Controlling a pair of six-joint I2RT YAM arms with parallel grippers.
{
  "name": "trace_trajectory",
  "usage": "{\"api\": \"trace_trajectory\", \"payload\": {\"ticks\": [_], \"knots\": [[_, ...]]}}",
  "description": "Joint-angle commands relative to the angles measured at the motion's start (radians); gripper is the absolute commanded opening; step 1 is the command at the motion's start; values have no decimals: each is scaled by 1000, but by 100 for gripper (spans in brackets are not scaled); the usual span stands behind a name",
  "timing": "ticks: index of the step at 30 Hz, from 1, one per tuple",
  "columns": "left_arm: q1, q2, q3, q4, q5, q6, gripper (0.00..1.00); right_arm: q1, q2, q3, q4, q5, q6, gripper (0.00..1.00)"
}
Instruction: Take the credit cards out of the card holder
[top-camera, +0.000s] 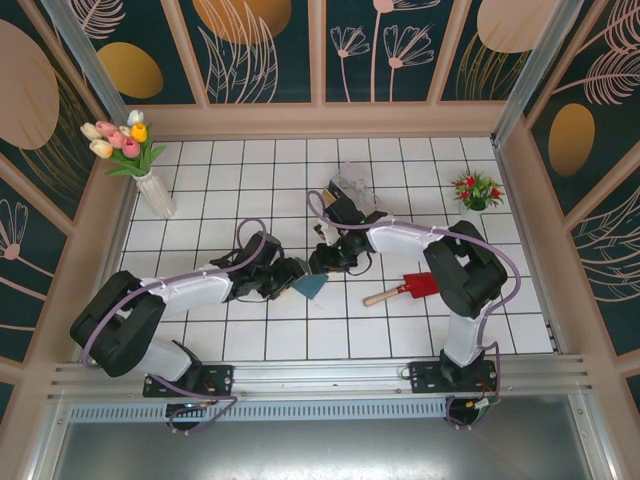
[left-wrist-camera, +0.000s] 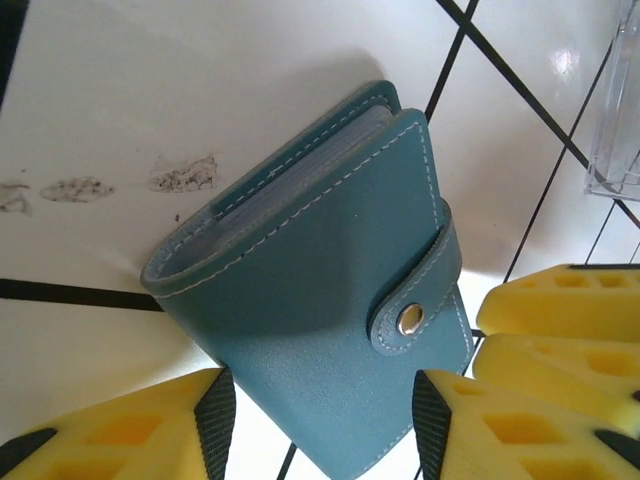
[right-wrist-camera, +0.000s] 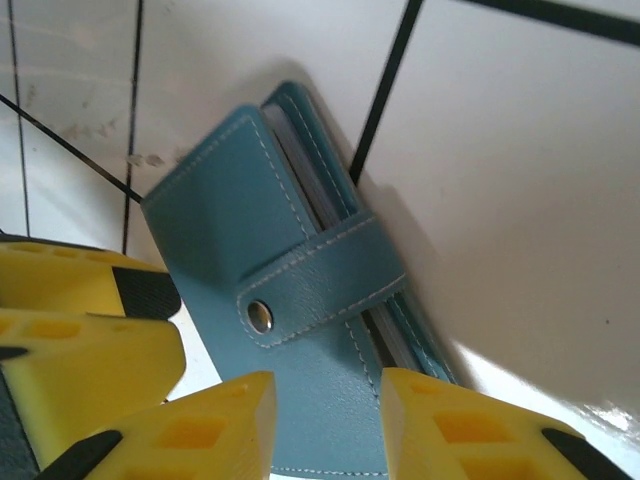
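Desk: white tiles with dark grout, and everything is happening near its middle, right where the two grippers meet.
Left arm: reaching in low from its base, wrist turned inward toward the other arm.
Right arm: folded over and coming in from the opposite side, so both wrists crowd one spot.
Vase of tulips: upright, well apart, far out beyond the left gripper on its outer side.
Clear plastic box: just beyond the right gripper, on the far side from the bases.
Toy shovel: red blade and wooden handle, lying flat, off the right gripper's outer side and not touching it.
Potted flowers: small, well beyond the right gripper, near the far corner.
Card holder: slate-blue, folded closed and tipped up on a slant between the two grippers, with a shadow on the tiles under it.
Left gripper: yellow fingers sit astride the holder's lower corner; I cannot tell whether they actually bite on it.
Right gripper: closing over the holder's cover, its fingers still apart and not pinching it yet.
Strap: wrapped over the open edge and fastened down on the cover.
Sleeve edges: pale layers peeking out between the two covers.
Snap stud: silver, pressed shut, just above the left gripper's fingers.
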Motion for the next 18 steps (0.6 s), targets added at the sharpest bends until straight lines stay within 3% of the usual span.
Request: {"api": "trace_trajectory", "payload": {"ticks": [1,8,13,18], "knots": [[0,29,-4,37,12,-10,49,8,18,-23,25,-22,15,34],[8,56,21,40,-34,31,43,9,38,-43,54,-7,67,26],[56,88,39,64,-55,82,39,10,61,-44,124,-66,133,25],[77,93,120,-3,-149,141,39,9,81,-36,183,-141,168,26]]}}
